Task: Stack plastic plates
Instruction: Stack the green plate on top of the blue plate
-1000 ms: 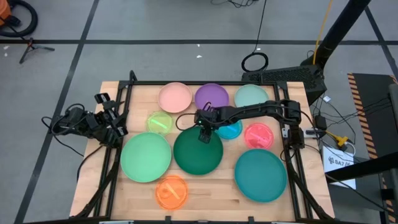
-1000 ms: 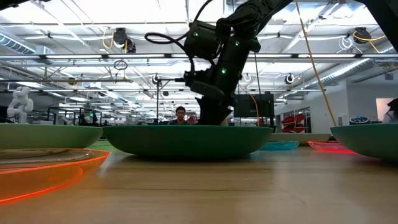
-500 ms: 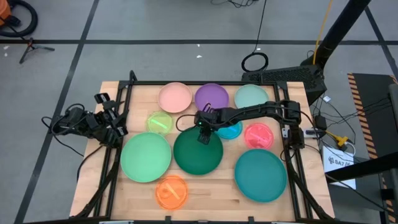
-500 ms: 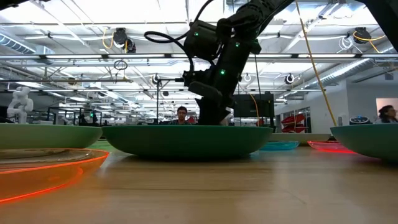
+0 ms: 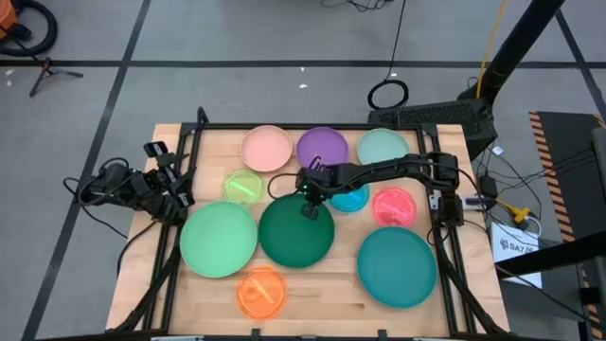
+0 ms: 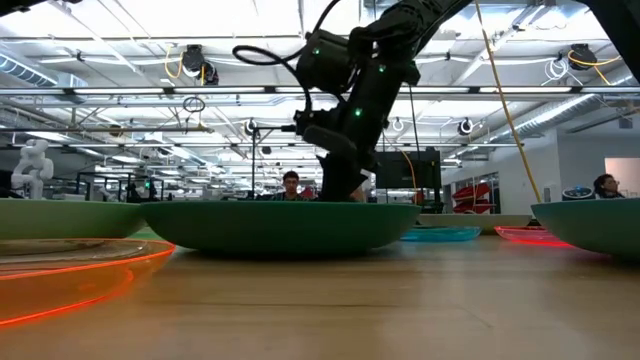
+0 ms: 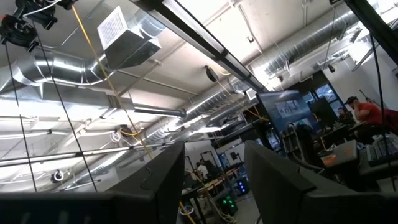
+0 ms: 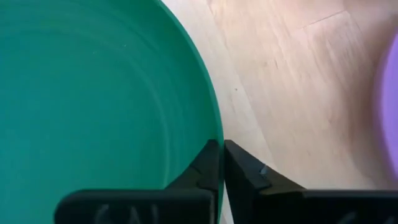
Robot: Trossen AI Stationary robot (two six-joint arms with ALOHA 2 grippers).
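Right tool (image 5: 309, 202) is pinched shut on the rim of the dark green plate (image 5: 295, 232), at the plate's 12 o'clock edge, near the middle of the desk (image 5: 327, 294) in the high view. Around that plate lie the light green plate (image 5: 220, 241) at 9 o'clock, its rim touching or just overlapping; the yellow-green plate (image 5: 242, 186) at 10 o'clock; the pink plate (image 5: 266, 148) and the purple plate (image 5: 322, 148) toward 12; the mint plate (image 5: 383, 147), the blue plate (image 5: 352, 198) and the red plate (image 5: 394, 206) between 1 and 3 o'clock; the teal plate (image 5: 397, 267) at 4 o'clock; and the orange plate (image 5: 260, 291) at 7 o'clock. Left tool (image 5: 178, 197) waits off the desk's 9 o'clock edge, its fingers apart. Low view: the right arm comes down onto the far rim of the dark green plate, which sits slightly tilted. Left wrist view: two separated dark fingers (image 7: 277, 180) against a ceiling with ducts. Right wrist view: both fingers (image 8: 205, 171) meet on the green rim, bare wood beside it.
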